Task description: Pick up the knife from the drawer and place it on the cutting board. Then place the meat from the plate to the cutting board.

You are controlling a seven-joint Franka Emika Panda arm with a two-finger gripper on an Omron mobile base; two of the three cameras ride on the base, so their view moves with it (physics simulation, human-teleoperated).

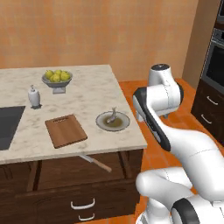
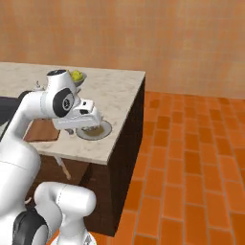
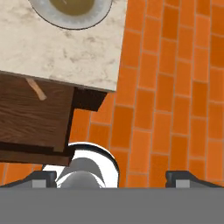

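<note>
The knife (image 1: 95, 162) lies slantwise in the open drawer (image 1: 65, 186) below the front edge of the worktop (image 1: 87, 94), its blade partly under the overhang and its light handle pointing out toward the drawer's right front. In the hand view the handle (image 3: 36, 89) shows as a pale strip on the drawer's brown floor, just under the worktop's edge. The cutting board (image 1: 65, 130) lies flat on the pale marbled worktop near the front, bare, its slotted end facing away. Just to its right, apart from it, sits the plate (image 1: 113, 122) with the meat (image 1: 112, 115) on it, stem upward.

Farther back stand a footed bowl of yellow fruit (image 1: 57, 78) and a small white bottle (image 1: 34, 96); a dark sink (image 1: 8, 124) cuts into the worktop at the left.

The hand (image 3: 111, 177) hangs released, its two fingertips (image 3: 43, 176) far apart with nothing between them, above the worktop's front right corner and the orange brick floor (image 3: 175, 87).

The plate is close to the worktop's right edge; beyond that edge the floor is open. The right base view shows this wide stretch of floor and the orange wall, with the arm partly covering the plate (image 2: 101, 130). The left base view shows dark cabinets and an oven (image 1: 213, 65) at far right.
</note>
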